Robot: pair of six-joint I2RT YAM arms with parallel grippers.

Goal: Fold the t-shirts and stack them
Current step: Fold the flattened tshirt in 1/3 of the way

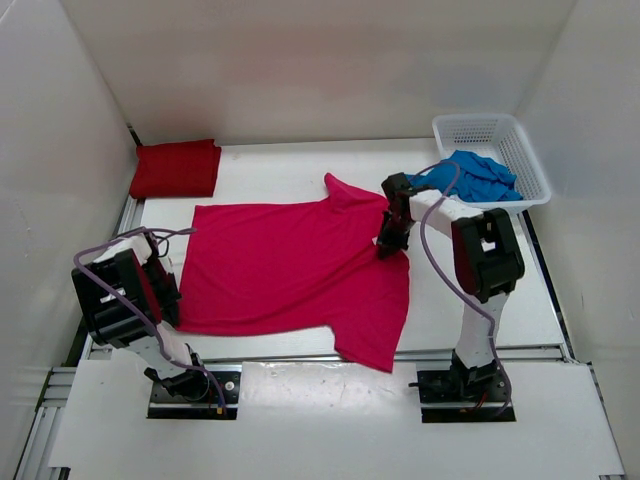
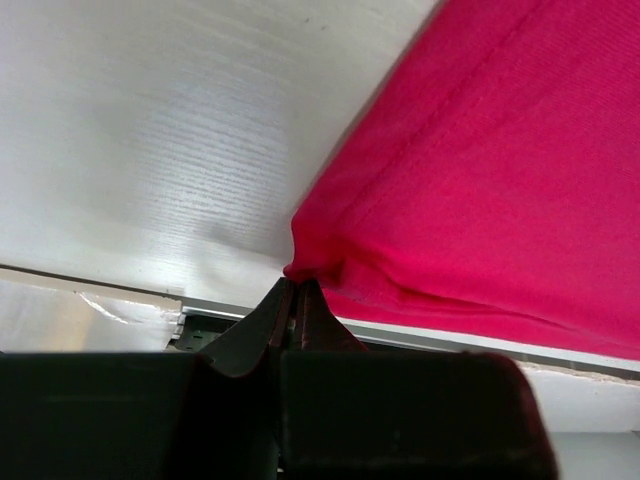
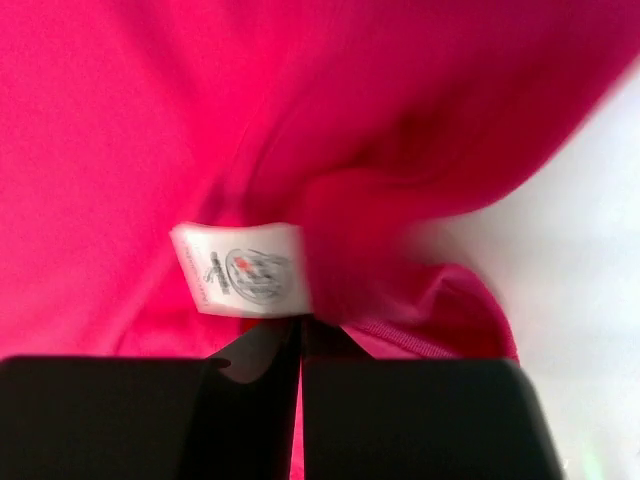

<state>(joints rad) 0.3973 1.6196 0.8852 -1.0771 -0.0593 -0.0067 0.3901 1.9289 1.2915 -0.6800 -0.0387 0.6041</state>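
Note:
The bright pink-magenta t-shirt lies spread out on the white table. My left gripper is shut on its near-left hem corner, with the jaws pinched together at the table's front edge. My right gripper is shut on the shirt at the collar, beside the white neck label; pink fabric bunches around its tips. The dark red t-shirt lies folded at the back left. The blue t-shirt is crumpled in the basket.
A white mesh basket stands at the back right, holding the blue shirt. White walls enclose the table on three sides. A metal rail runs along the front edge under the shirt's hem.

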